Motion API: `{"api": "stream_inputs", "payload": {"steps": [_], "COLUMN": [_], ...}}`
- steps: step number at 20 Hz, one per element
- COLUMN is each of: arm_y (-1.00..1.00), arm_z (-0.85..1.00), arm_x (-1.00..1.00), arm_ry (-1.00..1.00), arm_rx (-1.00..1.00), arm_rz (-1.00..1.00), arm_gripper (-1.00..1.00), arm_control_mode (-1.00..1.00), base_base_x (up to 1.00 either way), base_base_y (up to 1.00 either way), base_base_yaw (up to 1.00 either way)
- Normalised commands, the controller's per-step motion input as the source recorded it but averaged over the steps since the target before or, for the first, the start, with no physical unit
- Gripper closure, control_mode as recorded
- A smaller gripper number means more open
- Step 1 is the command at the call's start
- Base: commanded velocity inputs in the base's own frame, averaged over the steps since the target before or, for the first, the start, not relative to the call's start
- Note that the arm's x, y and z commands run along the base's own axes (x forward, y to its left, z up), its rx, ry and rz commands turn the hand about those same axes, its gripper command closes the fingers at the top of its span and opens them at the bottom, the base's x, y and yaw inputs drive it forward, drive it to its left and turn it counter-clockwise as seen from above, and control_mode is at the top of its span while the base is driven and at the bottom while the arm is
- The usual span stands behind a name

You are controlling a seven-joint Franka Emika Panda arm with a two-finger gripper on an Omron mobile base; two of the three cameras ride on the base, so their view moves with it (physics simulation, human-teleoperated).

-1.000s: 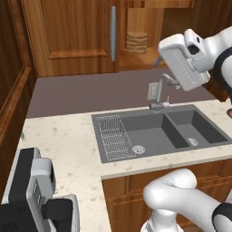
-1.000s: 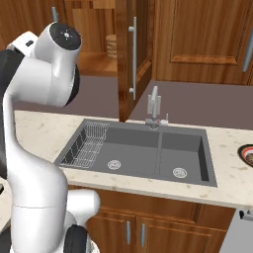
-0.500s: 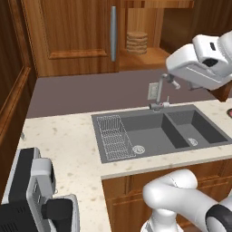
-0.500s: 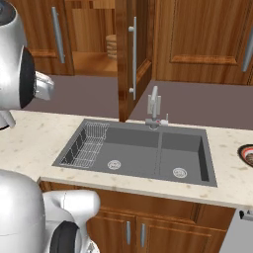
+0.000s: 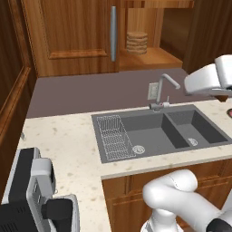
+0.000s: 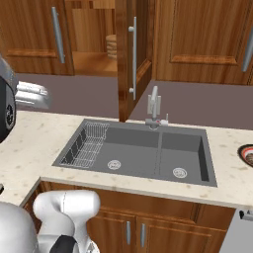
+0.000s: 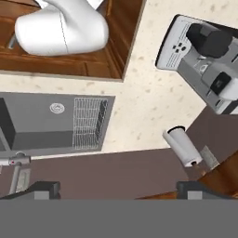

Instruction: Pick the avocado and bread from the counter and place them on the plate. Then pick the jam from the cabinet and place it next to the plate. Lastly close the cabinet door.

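Brown wood of the cabinet door [image 6: 132,54] is seen swung open, so closing is judged undone. The plate [image 6: 246,154] lies at the counter's [image 6: 29,143] right edge, past the sink [image 6: 143,153]. The gripper [image 7: 118,189] holds nothing, its tips spread wide apart. Avocado, bread and jam cannot be located.

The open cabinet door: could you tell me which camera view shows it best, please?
The right base view: the cabinet door stands swung out, its long bar handle and edge in plain sight. The left base view catches its dark side at the upper right. The hand view looks down at counter.
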Motion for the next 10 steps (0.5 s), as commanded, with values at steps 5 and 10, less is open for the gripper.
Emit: {"api": "stream_inputs", "payload": {"steps": [5,10], "arm_y": [-0.42,-0.52], "arm_z": [0.00,0.00], "arm_x": [-0.24,-0.14], "arm_ry": [-0.20,-0.15], "arm_rx": [-0.03,0.03], "arm_rz": [0.00,0.00], "arm_gripper": [-1.00,-1.00], "arm_control_mode": [-1.00,-1.00], "base_base_x": [0.00,0.00], "base_base_y": [0.00,0.00], "base_base_yaw": [0.00,0.00]}}
